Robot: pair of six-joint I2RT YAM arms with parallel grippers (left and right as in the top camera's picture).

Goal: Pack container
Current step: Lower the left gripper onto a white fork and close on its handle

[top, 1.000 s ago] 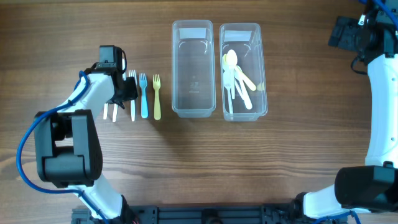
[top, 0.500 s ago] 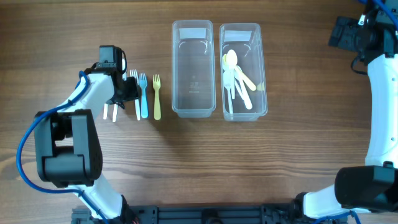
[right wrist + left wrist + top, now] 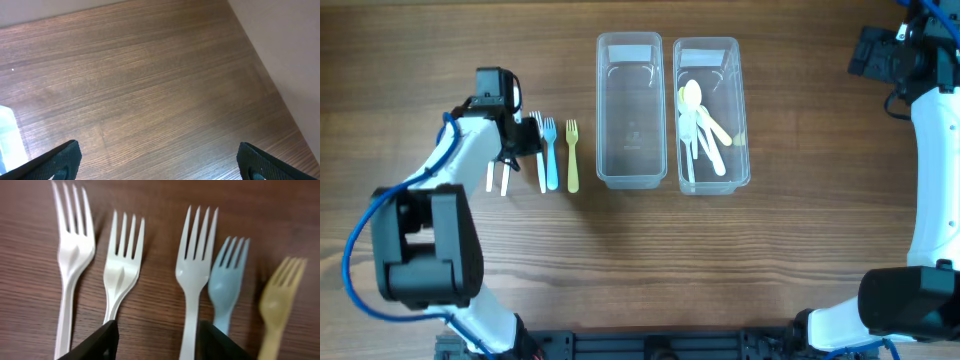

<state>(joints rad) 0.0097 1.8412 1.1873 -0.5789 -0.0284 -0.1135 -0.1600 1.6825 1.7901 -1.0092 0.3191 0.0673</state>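
Left gripper is seen partly open w/ nothing pinched, held low over the fork row on the table, left of both containers. In the wrist view the handle of the middle white fork is framed btwn the fingers, while the cream fork runs down to just beside the left finger. An outer white fork lies further left; a blue fork and a yellow fork lie to the right. All five are laid flat, tines pointing away from the camera, approx. parallel. The empty container is set just right of the forks, close beside the 2nd container, in which spoons are piled. Right gripper is held open and empty over bare wood at the far right, well apart from the containers.
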